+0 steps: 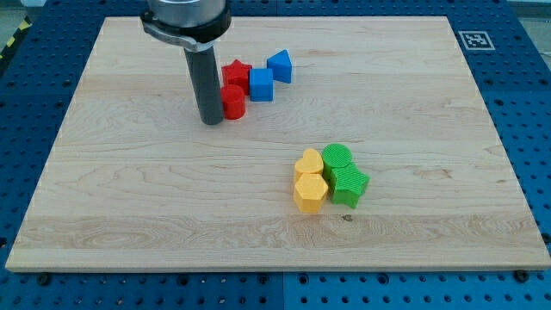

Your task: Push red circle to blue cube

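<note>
The red circle (233,102), a short red cylinder, stands on the wooden board left of centre near the view's top. The blue cube (261,84) sits just up and to the right of it, nearly touching. My tip (211,120) is at the end of the dark rod, directly against the red circle's left side. A red star (235,73) lies just above the red circle, touching the blue cube's left side. A blue triangular block (281,65) lies up and to the right of the blue cube.
A cluster sits right of centre: a yellow heart-like block (308,164), a yellow hexagon (310,193), a green round block (337,158) and a green ridged block (349,184). The wooden board (129,198) lies on a blue perforated table.
</note>
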